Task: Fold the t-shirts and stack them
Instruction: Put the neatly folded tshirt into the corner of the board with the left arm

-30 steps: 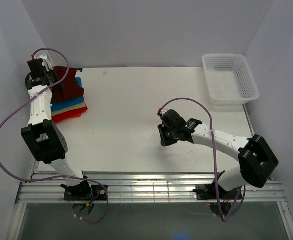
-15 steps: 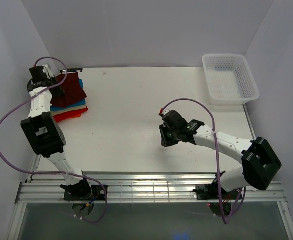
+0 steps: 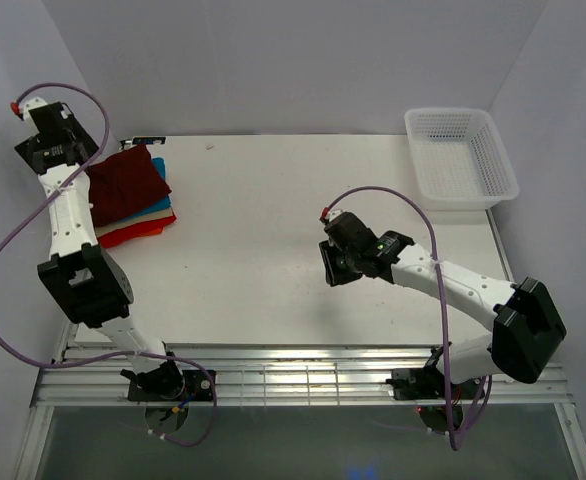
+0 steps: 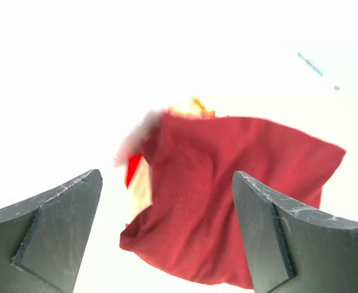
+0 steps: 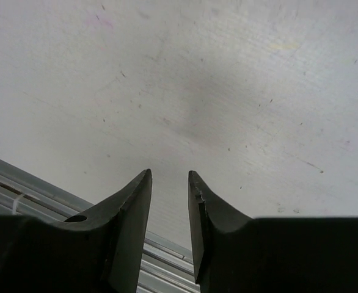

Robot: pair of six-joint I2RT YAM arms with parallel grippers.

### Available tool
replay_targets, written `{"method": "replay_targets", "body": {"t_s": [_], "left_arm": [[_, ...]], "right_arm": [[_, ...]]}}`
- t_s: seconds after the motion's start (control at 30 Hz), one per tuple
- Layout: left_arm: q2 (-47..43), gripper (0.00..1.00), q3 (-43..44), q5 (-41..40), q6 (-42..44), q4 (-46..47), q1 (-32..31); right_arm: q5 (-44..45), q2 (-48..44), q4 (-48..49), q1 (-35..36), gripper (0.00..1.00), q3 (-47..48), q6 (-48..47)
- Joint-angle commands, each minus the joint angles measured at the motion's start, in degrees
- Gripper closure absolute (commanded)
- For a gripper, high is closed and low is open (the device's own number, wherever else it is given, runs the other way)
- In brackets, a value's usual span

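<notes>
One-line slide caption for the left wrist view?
Left hand open and empty, framing the folded maroon t-shirt lying on top; beige t-shirt and red-orange t-shirt edges peek out left.

Left gripper (image 4: 167,177) up high at ten o'clock, jaws spread wide — right gripper (image 5: 168,176) near four o'clock, jaws narrowly apart.

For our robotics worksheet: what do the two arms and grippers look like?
The left arm and right arm are white with black joint housings; a purple cable loops along each. The left gripper and right gripper have dark wedge-shaped fingers.
</notes>
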Motion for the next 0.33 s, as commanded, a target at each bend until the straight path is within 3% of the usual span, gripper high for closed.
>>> {"method": "replay_targets", "body": {"t_s": [0.0, 0.1, 0.17, 0.27, 0.3], "left_arm": [[-11.80, 0.02, 4.80, -8.18, -3.69, -0.86, -1.69], [-18.04, 0.02, -0.29, -6.10, -5.54, 0.54, -5.63], [-22.60, 0.02, -6.44, -2.59, -4.84, 3.87, -7.66], [-25.43, 0.02, -8.91, 4.89, -3.97, 4.67, -11.53], [-25.70, 0.02, -8.74, 7.16, -3.79, 4.59, -11.97]], "right_arm": [[5.62, -0.25, -3.38, 0.05, 0.63, 9.72, -3.51], [9.48, 0.36, -5.49, 0.05, 0.63, 16.57, -4.83], [12.39, 0.28, -6.72, 0.05, 0.63, 21.65, -5.71], [16.08, -1.48, -7.86, 0.05, 0.65, 29.98, -8.16], [16.61, -1.66, -9.87, -0.13, 0.55, 34.04, -9.04]]}}
